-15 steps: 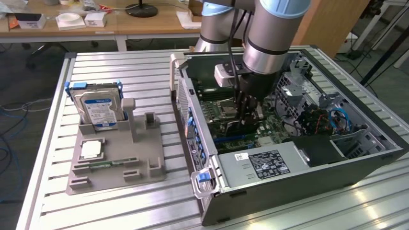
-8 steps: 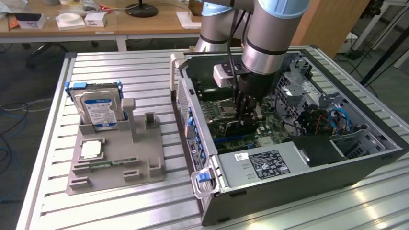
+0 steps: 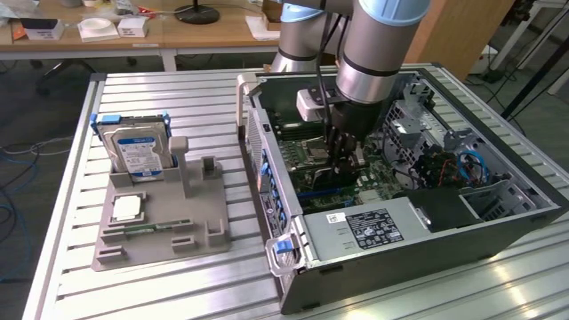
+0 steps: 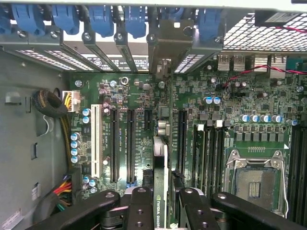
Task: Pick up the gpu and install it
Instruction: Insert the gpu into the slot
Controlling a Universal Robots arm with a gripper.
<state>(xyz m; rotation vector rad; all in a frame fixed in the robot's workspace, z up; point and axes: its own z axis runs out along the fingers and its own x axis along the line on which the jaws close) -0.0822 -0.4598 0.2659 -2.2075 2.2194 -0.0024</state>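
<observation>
Open dark sheet-metal computer case (image 3: 418, 257), lying on its side, contains a green motherboard (image 4: 129, 96) ribbed with long black slots. The gripper (image 4: 163, 199) pinches the gpu (image 4: 160, 167), a thin flat card seen edge-on. It stands upright inside the case over the motherboard, with its silvery bracket at the perforated rear wall. Beside the case, a grey moulded holder (image 3: 160, 233) carries a silver, blue-labelled hard drive (image 3: 138, 155).

Fingers (image 3: 337, 152) grip gpu (image 3: 339, 177) over motherboard (image 3: 292, 159) inside case (image 3: 427, 257)
</observation>
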